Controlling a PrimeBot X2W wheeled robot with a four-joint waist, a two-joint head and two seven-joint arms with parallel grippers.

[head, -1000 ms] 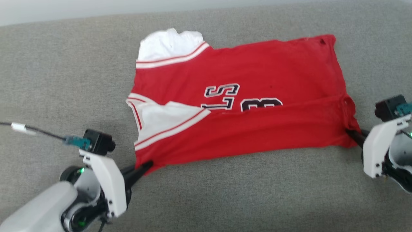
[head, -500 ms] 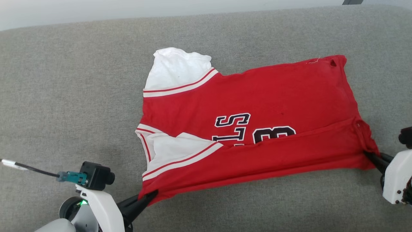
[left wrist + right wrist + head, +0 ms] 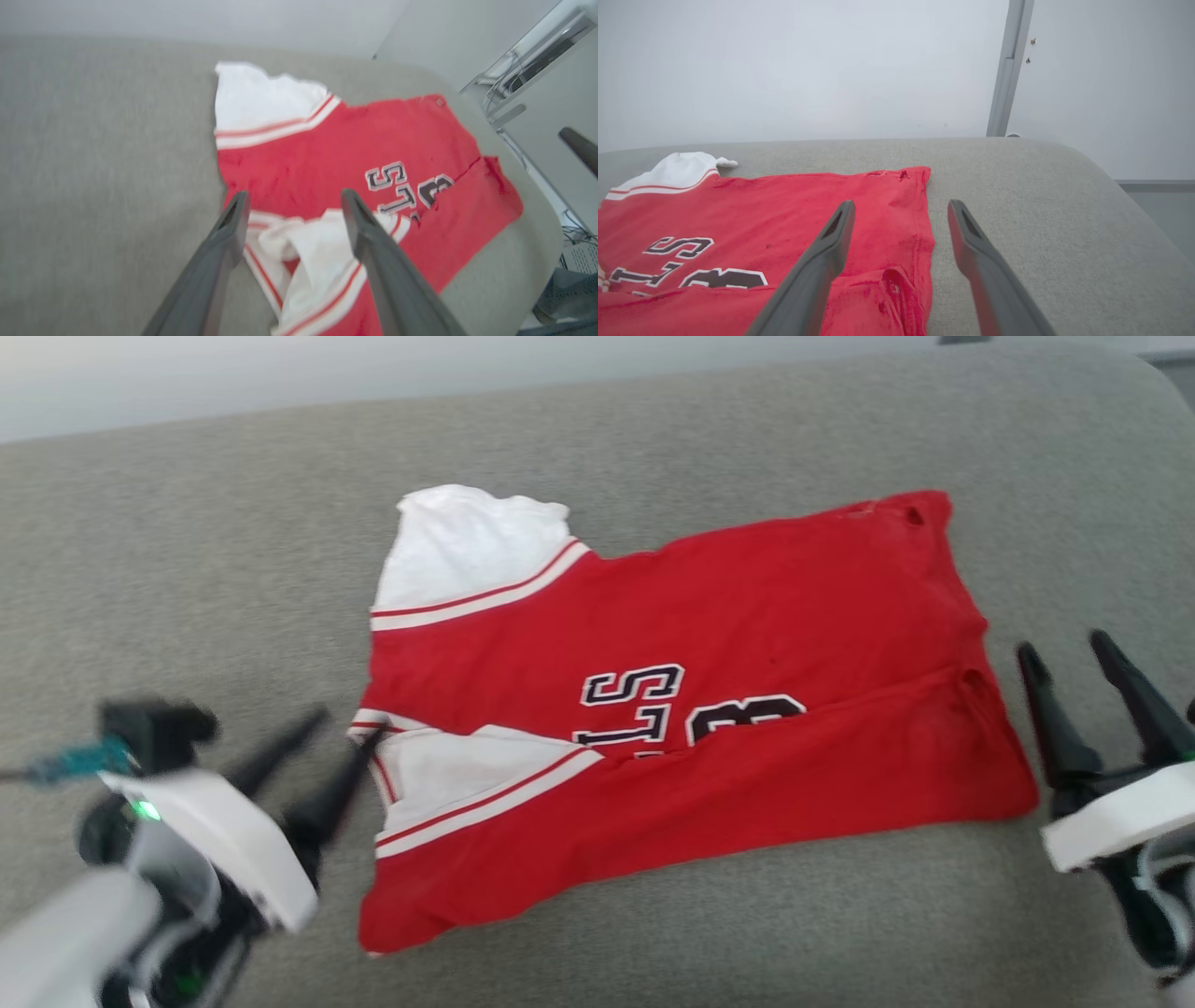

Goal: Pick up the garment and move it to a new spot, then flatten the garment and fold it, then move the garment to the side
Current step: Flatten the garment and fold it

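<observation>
Both tools have let go since the last look: a moment ago the left tool [image 3: 348, 724] was pinched shut on the near-left corner of the garment [image 3: 709, 644] and the right tool [image 3: 1063, 643] on the near-right corner. Now each one has its two dark fingers spread wide with nothing between them. The camera shifted a bit too, so don't read much into the framing. The garment lies spread out on the grey fabric surface [image 3: 187, 569], roughly in the middle, long side running left to right. Its near edge is folded over toward the far side, so the fold hides the lower part of the black-and-white print [image 3: 691, 714]. Two white panels with red-and-white striped edging sit at the left end, one at the far-left corner [image 3: 467, 546] and one nearer [image 3: 448, 775]. The left tool is blurred, just beside the garment's left edge near the nearer white panel; can't tell if a fingertip touches the cloth. From its wrist camera the left tool [image 3: 294, 192] looks over that panel. The right tool sits just off the right edge, clear of the cloth; from its own wrist camera the right tool [image 3: 901, 202] straddles that edge of the garment [image 3: 784, 210].
</observation>
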